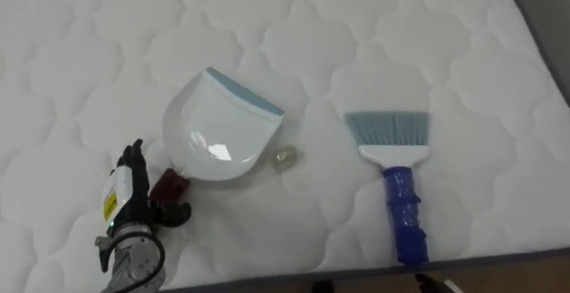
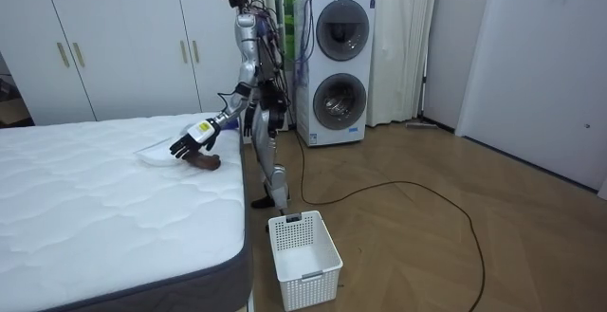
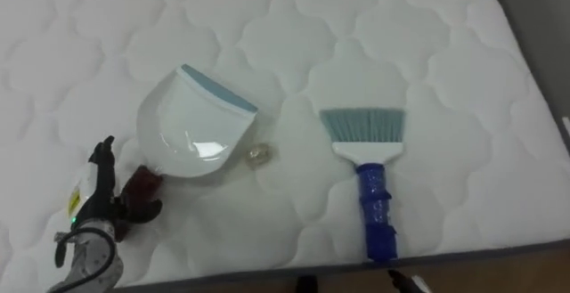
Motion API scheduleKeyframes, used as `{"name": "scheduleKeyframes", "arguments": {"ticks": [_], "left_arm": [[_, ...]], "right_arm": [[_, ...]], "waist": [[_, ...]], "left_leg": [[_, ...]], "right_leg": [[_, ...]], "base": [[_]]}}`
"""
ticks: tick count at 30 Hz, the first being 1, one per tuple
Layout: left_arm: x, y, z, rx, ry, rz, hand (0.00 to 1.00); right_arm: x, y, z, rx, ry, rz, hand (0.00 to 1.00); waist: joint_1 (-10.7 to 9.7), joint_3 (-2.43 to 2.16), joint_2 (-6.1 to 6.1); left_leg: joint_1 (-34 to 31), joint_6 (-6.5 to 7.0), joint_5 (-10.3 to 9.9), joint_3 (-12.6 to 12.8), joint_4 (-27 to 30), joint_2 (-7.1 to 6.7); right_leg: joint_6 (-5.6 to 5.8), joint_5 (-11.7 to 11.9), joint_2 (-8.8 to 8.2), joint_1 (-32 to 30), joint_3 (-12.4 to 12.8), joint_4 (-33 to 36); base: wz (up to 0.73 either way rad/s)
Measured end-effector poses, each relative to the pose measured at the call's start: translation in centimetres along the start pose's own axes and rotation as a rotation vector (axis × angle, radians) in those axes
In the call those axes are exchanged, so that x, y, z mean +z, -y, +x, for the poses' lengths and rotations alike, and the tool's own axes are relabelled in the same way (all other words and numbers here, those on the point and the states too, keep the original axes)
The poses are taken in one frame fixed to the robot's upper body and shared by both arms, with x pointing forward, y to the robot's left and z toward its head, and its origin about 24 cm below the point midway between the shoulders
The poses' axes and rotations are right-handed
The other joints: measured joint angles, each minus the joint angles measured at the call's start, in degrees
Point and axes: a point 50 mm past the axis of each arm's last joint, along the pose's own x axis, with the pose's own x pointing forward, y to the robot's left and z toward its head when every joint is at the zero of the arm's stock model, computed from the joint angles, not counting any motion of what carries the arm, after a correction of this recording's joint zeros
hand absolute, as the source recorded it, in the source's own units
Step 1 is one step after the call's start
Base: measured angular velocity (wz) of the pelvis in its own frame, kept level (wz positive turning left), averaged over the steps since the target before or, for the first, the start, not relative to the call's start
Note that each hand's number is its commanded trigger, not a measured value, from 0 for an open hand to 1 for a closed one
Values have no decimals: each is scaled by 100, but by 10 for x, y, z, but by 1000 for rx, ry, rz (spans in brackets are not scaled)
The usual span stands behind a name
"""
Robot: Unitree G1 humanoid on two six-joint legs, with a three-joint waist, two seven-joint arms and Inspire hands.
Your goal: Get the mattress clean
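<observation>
- three things lie on the white quilted mattress [image 1: 80, 35] of the bed: a dustpan, a brush and one small scrap.
- white dustpan [image 1: 218, 133] sits left of the frame's centre, its grey-blue lip turned to the upper right and its dark red handle [image 1: 169, 187] pointing to the lower left.
- small pale crumpled scrap [image 1: 284, 157] rests on the mattress just beside the pan's lower right rim, outside the pan, between it and the brush.
- brush [image 1: 395, 173] lies right of centre, well apart from the pan, pale blue bristles toward the top of the frame and blue handle running down to the mattress edge at the bottom.
- left hand [image 1: 132, 195] shows at the lower left, right beside the red handle; its fingers are stretched out toward the top of the frame and the thumb reaches across over the handle, so the hand is not closed round anything; whether it touches the handle cannot be told.
- room view: the robot stands upright on the wooden floor [image 2: 427, 236] at the bed's long side, left arm held out over the mattress.
- white slatted basket [image 2: 303, 246] stands on the floor near the bed's corner, lower centre of the frame.
- two stacked washing machines [image 2: 334, 65] stand behind the robot, white wardrobe doors [image 2: 114, 37] at the upper left.
</observation>
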Motion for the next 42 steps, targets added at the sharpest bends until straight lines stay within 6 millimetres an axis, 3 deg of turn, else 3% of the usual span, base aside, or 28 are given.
{"name": "scheduleKeyframes", "arguments": {"ticks": [1, 4, 35, 38, 42], "left_arm": [[-1, 0, -1, 1, -3, 2, 0], [-2, -1, -1, 18, -4, 2, 0], [-14, 8, -10, -44, -48, 45, 0], [-18, 7, -10, -42, -89, 24, 0], [-23, 7, -9, -56, -136, 16, 0]], "right_arm": [[-2, 0, 0, 0, -7, 4, 0], [-4, 0, -1, 2, -13, 9, 0], [-7, -1, -2, 9, -20, 53, 0], [-5, 0, -1, 3, -13, 54, 0], [3, 0, 1, -6, 5, 54, 0]], "waist": [[-1, -34, 22], [-10, -42, 33], [-173, -33, 41], [-211, -20, 18], [-311, 29, -9]], "left_leg": [[11, 4, 3, -19, 1, -9], [70, 14, 9, -30, -1, -22], [-43, 24, 10, -44, 10, -39], [-93, 25, 10, -19, 13, -62], [-202, 26, 12, 0, 75, -65]], "right_leg": [[-1, 1, -11, 15, -18, 2], [2, -1, -26, 69, -41, 8], [55, -116, -62, -17, -120, 31], [47, -209, -110, -164, -116, 229], [38, -231, -121, -273, -87, 295]], "base": [[5], [1], [3], [0], [1]]}}
